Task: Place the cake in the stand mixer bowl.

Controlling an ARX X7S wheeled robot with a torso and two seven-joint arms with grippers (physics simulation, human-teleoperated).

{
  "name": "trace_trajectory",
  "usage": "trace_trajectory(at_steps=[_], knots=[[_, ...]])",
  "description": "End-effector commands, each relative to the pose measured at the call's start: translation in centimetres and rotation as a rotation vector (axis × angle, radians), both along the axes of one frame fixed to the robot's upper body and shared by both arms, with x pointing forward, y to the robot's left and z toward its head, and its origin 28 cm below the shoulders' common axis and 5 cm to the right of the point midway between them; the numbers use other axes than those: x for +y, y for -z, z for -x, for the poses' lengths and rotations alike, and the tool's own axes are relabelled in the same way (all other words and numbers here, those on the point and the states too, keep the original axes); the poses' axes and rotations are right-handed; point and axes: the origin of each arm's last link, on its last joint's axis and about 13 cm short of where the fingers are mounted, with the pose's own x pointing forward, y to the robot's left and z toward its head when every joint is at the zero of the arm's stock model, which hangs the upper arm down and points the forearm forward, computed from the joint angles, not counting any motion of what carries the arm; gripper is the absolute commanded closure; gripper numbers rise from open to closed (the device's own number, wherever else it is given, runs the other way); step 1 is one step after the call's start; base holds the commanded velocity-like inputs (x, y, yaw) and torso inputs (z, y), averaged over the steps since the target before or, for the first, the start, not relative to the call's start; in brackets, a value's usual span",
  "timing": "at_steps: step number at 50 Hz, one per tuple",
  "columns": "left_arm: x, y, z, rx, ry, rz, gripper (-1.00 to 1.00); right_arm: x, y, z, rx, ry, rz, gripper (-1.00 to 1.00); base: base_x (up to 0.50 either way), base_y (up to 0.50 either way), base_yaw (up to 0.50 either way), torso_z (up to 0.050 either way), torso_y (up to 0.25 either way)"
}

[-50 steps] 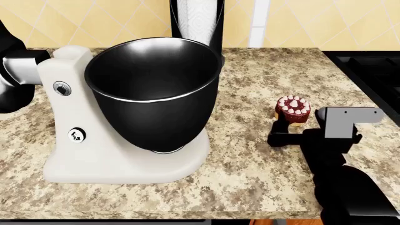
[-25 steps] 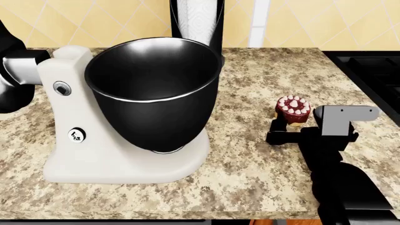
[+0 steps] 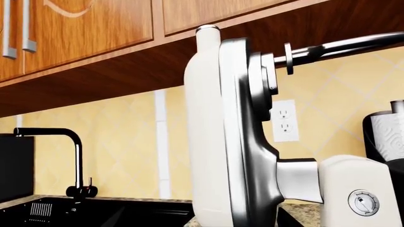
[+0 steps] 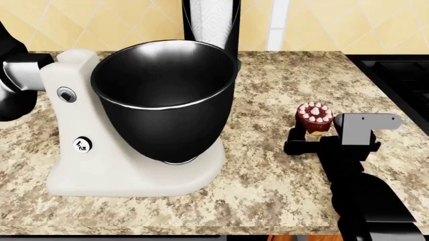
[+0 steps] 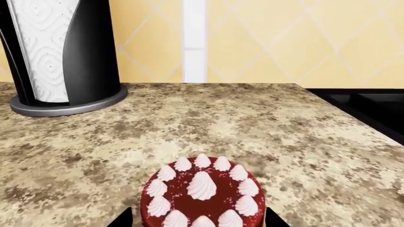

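Cake [image 4: 314, 117]: 1, sitting on the counter [image 4: 268, 170] right of the 1 black mixer bowl [image 4: 164, 95], between the right gripper's [image 5: 198, 220] 2 spread fingers. 1 paper-towel roll [image 5: 47, 47] stands behind. Left gripper's fingers unseen, cannot tell.

Red-brown cake [image 4: 314, 116], glossy black bowl [image 4: 164, 95]

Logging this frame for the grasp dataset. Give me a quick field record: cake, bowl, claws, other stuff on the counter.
cake: upright on counter, right of mixer
bowl: on white mixer, empty as far as visible
right claw: at the cake, fingers on either side; contact not clear
left claw: not in view
paper towel roll: in black holder, behind the bowl
task status: cake not yet in bowl
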Motion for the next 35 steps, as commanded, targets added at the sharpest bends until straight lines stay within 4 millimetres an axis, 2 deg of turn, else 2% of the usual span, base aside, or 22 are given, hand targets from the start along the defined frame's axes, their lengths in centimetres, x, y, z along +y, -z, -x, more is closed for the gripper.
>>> trace_trajectory(at_steps=[1,28,29,35], knots=[[-0.03,0.06,-0.02,0.003,-0.001,0.0,-1.0,-0.01,0.13,-0.21,0.004,0.001,0.004,-1.0,0.0,0.0,0.0,0.0,0.0],[-0.13,0.22,-0.07,0.006,0.0,0.001,-1.0,-0.03,0.23,-0.7,0.007,0.001,0.001,-1.0,0.0,0.0,0.0,0.0,0.0],[-0.13,0.2,-0.08,0.006,0.0,0.001,-1.0,-0.01,0.26,-0.66,0.005,-0.002,0.003,1.0,0.0,0.0,0.0,0.0,0.0],[-0.16,0.24,-0.1,0.007,0.0,0.001,-1.0,-0.01,0.24,-0.64,0.003,-0.008,0.003,1.0,0.0,0.0,0.0,0.0,0.0]])
